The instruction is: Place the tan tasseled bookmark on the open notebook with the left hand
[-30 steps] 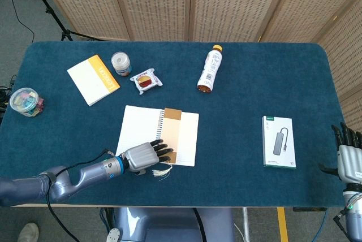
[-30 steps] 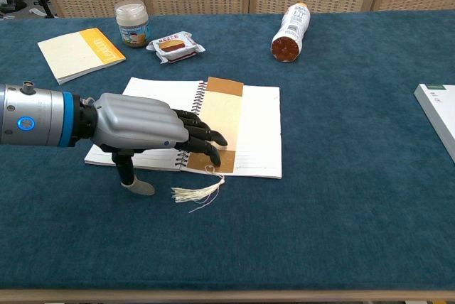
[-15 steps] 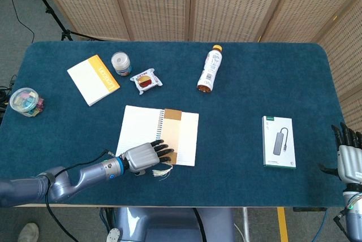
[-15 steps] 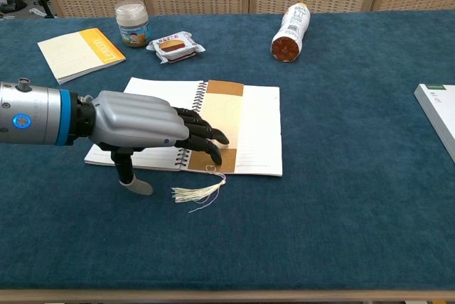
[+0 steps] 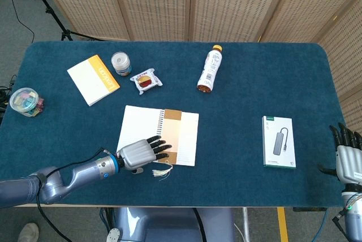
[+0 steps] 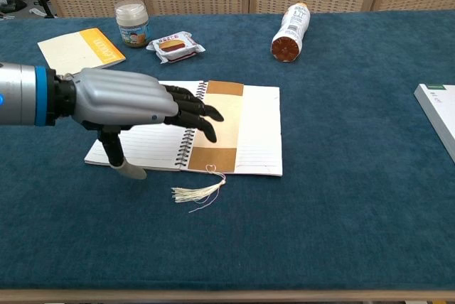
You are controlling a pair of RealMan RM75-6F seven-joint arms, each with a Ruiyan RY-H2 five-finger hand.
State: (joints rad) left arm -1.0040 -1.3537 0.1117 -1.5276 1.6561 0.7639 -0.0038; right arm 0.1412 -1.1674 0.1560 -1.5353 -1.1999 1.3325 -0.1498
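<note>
The tan bookmark [image 6: 220,128] lies lengthwise on the right page of the open spiral notebook [image 6: 259,133], next to the spiral. Its pale tassel [image 6: 197,192] trails off the near edge onto the blue cloth. In the head view the bookmark [image 5: 172,135] and notebook [image 5: 138,126] sit at centre left. My left hand [image 6: 131,101] hovers over the notebook's left page with fingers spread, holding nothing, its fingertips [image 6: 207,114] over the bookmark; the same left hand [image 5: 141,152] shows in the head view. My right hand [image 5: 348,154] is at the table's right edge, fingers apart, empty.
A yellow booklet [image 5: 93,79], a small jar [image 5: 121,64] and a snack packet [image 5: 146,80] lie behind the notebook. A bottle [image 5: 208,69] lies on its side at centre back. A white boxed hub [image 5: 278,141] sits to the right, and a tub of clips [image 5: 24,102] at far left.
My left hand has lifted. The bookmark and tassel stay where they were.
</note>
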